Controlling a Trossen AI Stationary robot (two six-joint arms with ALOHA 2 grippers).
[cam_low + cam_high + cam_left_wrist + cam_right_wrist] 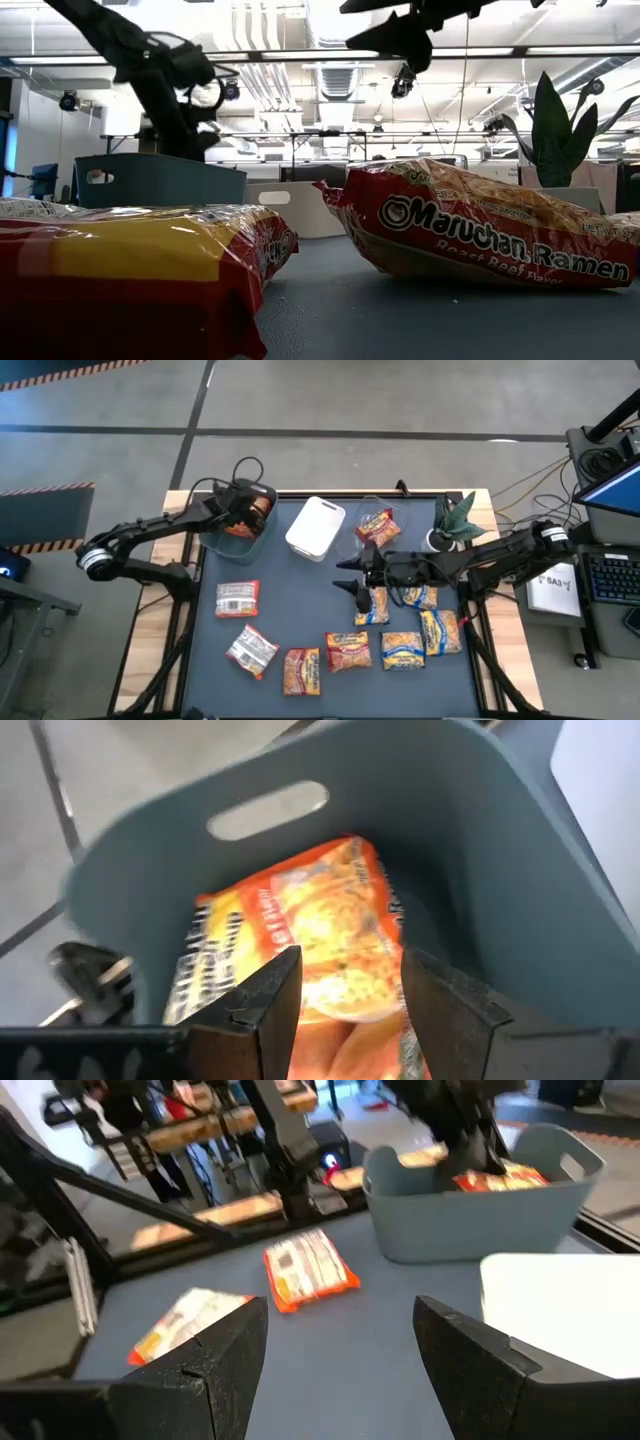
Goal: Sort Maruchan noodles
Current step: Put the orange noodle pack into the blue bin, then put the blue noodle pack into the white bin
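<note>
Orange-red crinkly noodle packet (330, 935) lies in grey-green bin (480, 870).

Both arms are matte black, built of slim jointed links; the left arm (150, 532) carries a pale grey ring at its base joint, and a thin black cable loops above its wrist. The right arm (500, 555) is equally dark. Each ends in two blocky, angular black plastic fingers (215, 1355) with bevelled edges
</note>
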